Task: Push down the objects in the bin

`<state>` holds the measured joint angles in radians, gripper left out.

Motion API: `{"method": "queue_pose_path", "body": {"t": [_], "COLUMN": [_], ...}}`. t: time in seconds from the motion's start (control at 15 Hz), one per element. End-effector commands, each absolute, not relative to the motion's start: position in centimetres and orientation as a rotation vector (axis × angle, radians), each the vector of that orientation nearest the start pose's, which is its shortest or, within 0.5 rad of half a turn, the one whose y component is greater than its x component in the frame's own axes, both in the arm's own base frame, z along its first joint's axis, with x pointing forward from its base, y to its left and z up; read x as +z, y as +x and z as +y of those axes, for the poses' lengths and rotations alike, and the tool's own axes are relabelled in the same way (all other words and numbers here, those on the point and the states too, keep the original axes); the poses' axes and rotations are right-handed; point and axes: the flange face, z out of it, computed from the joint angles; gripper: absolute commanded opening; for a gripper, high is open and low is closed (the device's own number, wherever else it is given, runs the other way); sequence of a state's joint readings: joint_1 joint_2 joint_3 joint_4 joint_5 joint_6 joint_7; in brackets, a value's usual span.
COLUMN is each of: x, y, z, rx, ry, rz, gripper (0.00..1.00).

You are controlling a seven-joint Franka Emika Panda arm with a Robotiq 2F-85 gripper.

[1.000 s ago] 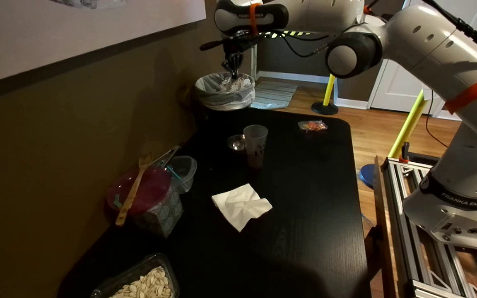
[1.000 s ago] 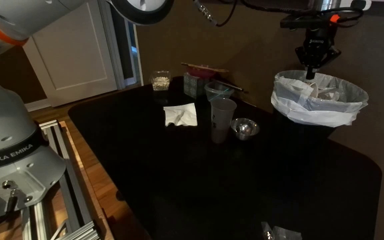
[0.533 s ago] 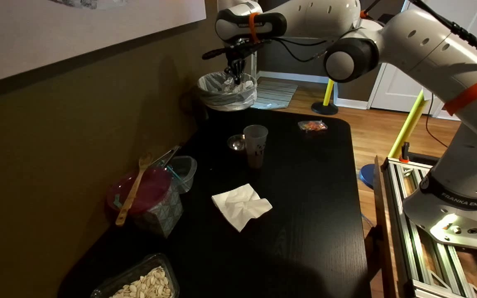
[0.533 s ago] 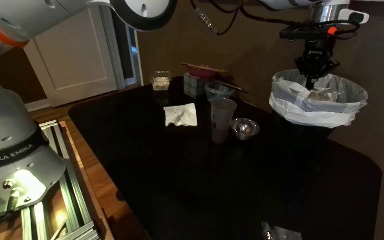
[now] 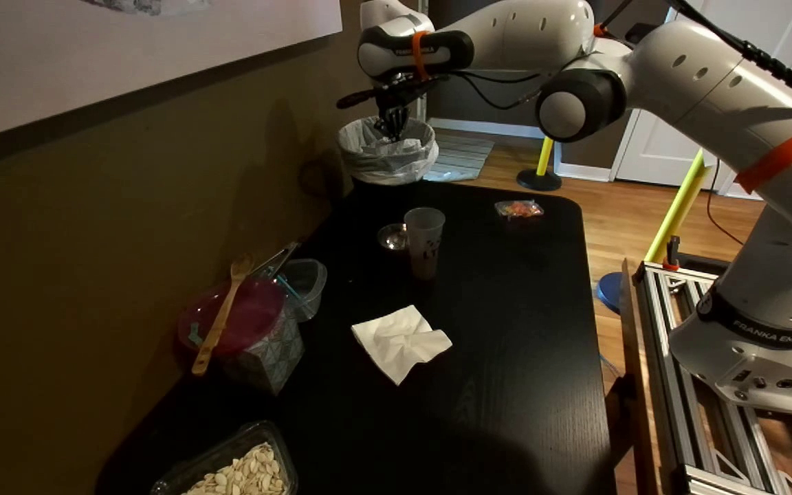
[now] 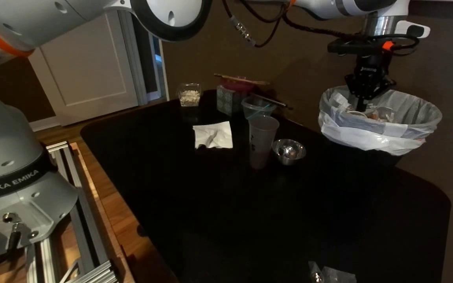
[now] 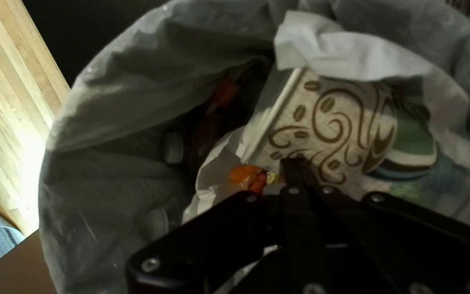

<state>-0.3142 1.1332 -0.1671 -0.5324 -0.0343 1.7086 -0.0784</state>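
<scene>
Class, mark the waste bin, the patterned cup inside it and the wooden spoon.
Waste bin (image 6: 374, 133): in an exterior view, on the front of its lined rim.
Patterned cup (image 7: 329, 126): in the wrist view, on its printed side.
Wooden spoon (image 5: 221, 319): in an exterior view, on its handle.

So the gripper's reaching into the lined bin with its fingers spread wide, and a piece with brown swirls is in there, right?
One detail is off: the gripper has its fingers together, not spread wide, as the wrist view shows. It does reach into the lined bin, and the piece with brown swirls is in there.
</scene>
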Motion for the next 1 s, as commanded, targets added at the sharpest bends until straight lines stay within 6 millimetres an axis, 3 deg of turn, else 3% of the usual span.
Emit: {"method": "queue_pose_path", "body": {"t": [0.0, 0.4, 0.47, 0.6, 0.93], "x": [32.3, 37.9, 38.7, 40.8, 45.5], "y": [74.3, 73.7, 73.5, 73.4, 71.7], "z": [-30.3, -31.3, -31.4, -30.8, -30.1], "rx": [0.041, -0.069, -0.068, -0.091, -0.05], "ry": [-3.279, -3.28, -3.29, -3.288, -3.221], "rz": [0.514, 0.536, 0.548, 0.545, 0.35], "gripper": [0.0, 0.0, 0.26, 0.33, 0.71]}}
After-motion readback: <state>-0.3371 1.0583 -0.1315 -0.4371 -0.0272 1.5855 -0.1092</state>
